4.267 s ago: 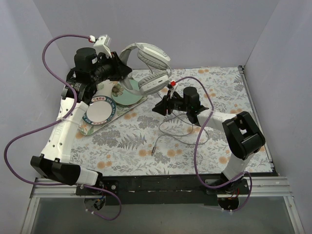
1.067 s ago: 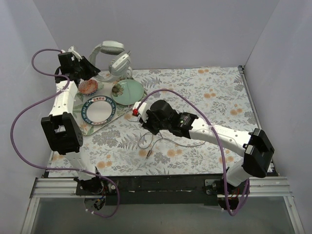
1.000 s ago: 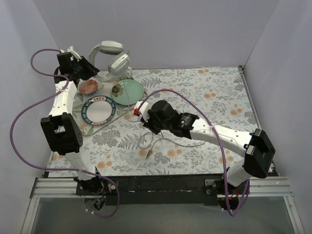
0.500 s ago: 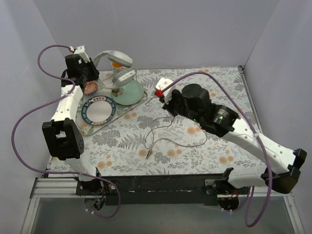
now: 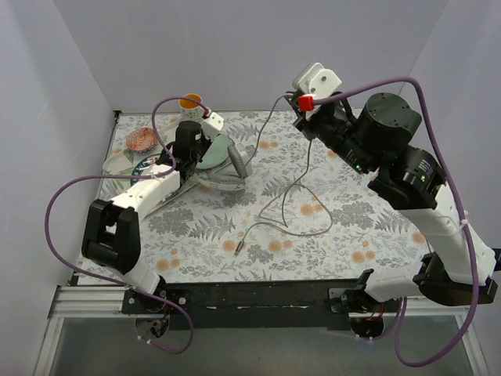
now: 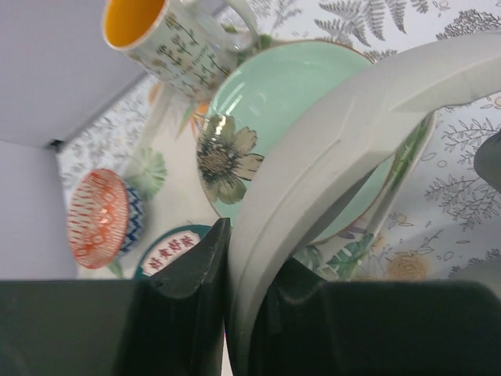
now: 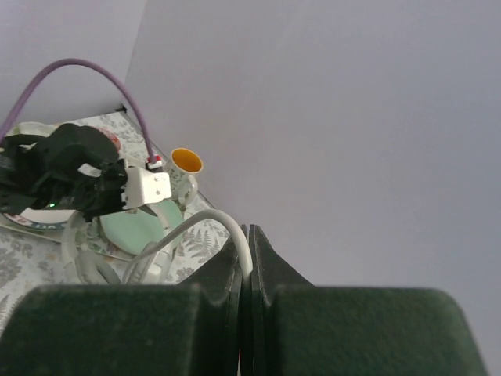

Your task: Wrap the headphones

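Observation:
The light grey headphones [image 5: 231, 171] lie low over a green plate [image 5: 213, 150] at the back left. My left gripper [image 5: 197, 162] is shut on their headband [image 6: 313, 149], which fills the gap between the fingers in the left wrist view. My right gripper [image 5: 301, 110] is raised high at the back centre and is shut on the thin grey cord [image 7: 196, 227]. The cord [image 5: 301, 188] runs from the headphones up to that gripper, then hangs to the table, loops, and ends in the jack plug [image 5: 239, 247] near the front.
A tray [image 5: 113, 163] at the back left holds a blue-rimmed plate [image 5: 149, 164], a red patterned bowl [image 5: 141, 139] and the green plate. A mug with an orange inside [image 5: 190, 102] stands behind it. Purple robot cables arc over both arms. Walls close the back and sides.
My right arm has risen and swung to the back right, pulling the cord up off the table. My left arm has brought the headphones down from the back-left corner and holds them in the air by the front right edge of the green plate.

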`<action>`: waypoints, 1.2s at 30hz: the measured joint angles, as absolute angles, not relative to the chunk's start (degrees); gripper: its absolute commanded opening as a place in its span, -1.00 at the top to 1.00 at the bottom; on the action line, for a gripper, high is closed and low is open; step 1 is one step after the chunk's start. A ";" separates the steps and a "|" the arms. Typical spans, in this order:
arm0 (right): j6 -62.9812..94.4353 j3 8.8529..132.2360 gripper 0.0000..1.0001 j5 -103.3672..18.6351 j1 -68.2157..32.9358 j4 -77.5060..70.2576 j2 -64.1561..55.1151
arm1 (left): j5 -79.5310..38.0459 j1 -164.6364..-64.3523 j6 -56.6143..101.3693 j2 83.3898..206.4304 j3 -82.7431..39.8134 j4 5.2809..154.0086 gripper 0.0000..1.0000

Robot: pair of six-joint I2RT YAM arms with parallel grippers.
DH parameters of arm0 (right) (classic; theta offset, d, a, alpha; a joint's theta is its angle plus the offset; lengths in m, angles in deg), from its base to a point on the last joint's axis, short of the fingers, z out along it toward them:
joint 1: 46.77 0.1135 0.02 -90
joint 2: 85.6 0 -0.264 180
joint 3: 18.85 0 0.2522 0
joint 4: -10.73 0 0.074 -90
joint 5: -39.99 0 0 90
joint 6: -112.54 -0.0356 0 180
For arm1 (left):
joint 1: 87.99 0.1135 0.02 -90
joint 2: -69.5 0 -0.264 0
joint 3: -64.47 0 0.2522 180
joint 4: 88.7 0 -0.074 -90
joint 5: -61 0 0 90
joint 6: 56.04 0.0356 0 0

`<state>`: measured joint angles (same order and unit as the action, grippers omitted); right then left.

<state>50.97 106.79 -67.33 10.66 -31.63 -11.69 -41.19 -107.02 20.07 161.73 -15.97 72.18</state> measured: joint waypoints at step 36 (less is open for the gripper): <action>56.06 110.26 0.97 -61.41 -16.51 -28.68 0.42 | 4.86 -116.73 17.31 144.46 -24.08 39.67 0.92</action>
<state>56.06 110.26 -61.41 -16.51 -28.68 0.42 4.86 -116.73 17.31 144.46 -24.08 39.67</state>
